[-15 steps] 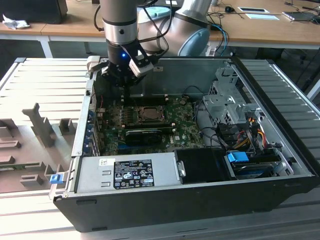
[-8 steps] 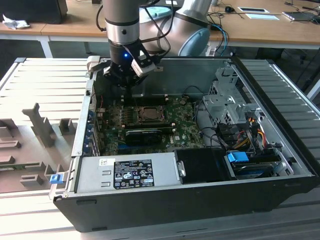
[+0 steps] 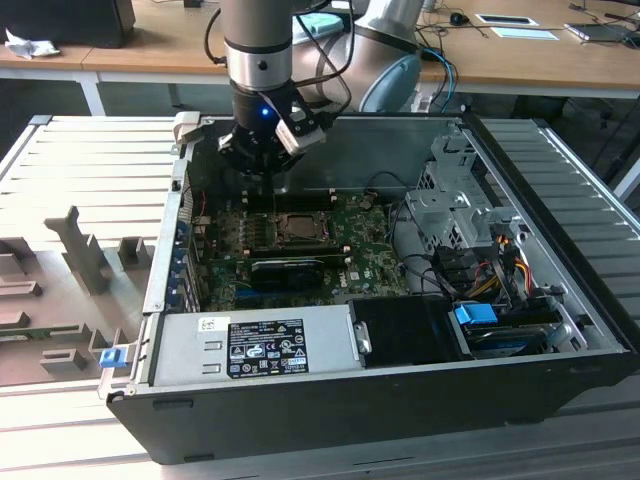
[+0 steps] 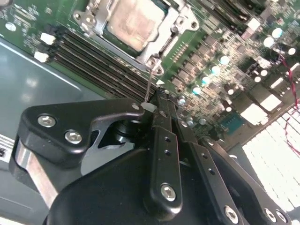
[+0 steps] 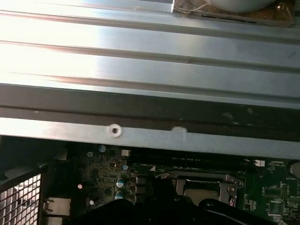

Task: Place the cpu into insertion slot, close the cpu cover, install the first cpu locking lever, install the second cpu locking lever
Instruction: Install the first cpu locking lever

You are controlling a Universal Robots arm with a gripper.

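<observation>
The gripper [image 4: 157,105] hangs inside the open computer case [image 3: 560,375], just above the green circuit board [image 3: 372,262] and close to the back wall of the case. In the second wrist view its black fingers [image 4: 161,126] are pressed together, and a thin wire locking lever [image 4: 149,82] stands between their tips, so they seem to pinch the end of it. The lever rises from the near corner of the insertion slot [image 4: 89,21].

The cpu [image 4: 133,23] already lies flat in the insertion slot, its pale metal top showing through the square window of the cpu cover [image 4: 161,30], which is down over it. In the exterior view the socket is in the middle of the board, just in front of the gripper [image 3: 262,165].

The dark memory slots [image 4: 93,58] run along one edge of the socket, between it and the gripper. On the other sides there are only low parts. The ribbed table [image 3: 90,160] carries the case.
</observation>
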